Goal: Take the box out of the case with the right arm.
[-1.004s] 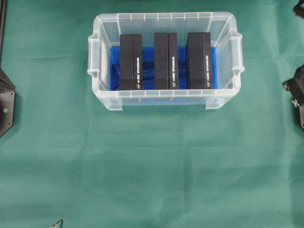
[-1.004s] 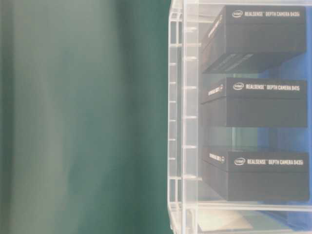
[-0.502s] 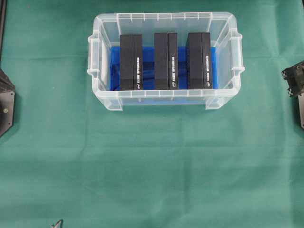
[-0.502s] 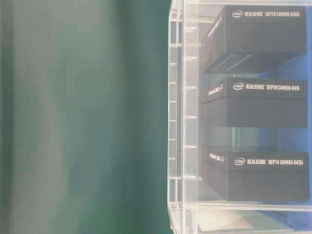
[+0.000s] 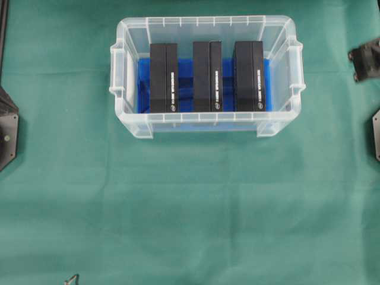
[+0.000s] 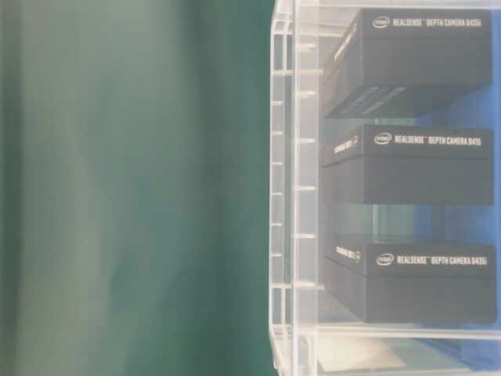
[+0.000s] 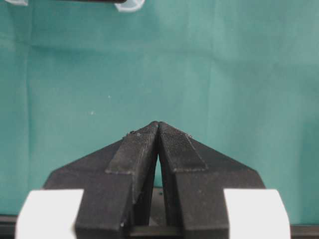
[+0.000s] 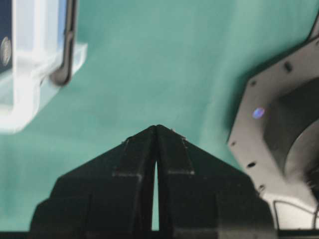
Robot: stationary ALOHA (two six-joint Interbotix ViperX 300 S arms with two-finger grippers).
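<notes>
The clear case (image 5: 205,21) stands at the far middle of the green cloth, with a blue sheet (image 5: 228,80) on its floor. Three black boxes stand on edge side by side in it: left (image 5: 163,77), middle (image 5: 207,76), right (image 5: 249,75). In the table-level view their printed sides (image 6: 411,164) show through the case wall (image 6: 293,188). My right gripper (image 8: 157,127) is shut and empty over bare cloth, to the right of the case corner (image 8: 30,64). A part of the right arm (image 5: 367,58) shows at the right edge. My left gripper (image 7: 158,123) is shut and empty, well short of the case.
The left arm's black base (image 5: 7,130) sits at the left edge, and the right arm's base (image 8: 279,139) lies close to the right of the right gripper. Green cloth (image 5: 190,208) covers the whole table in front of the case.
At the right edge of the overhead view, the right arm's visible part has moved toward the far side, from level with the case's front to level with its middle. The boxes and the case have not moved.
</notes>
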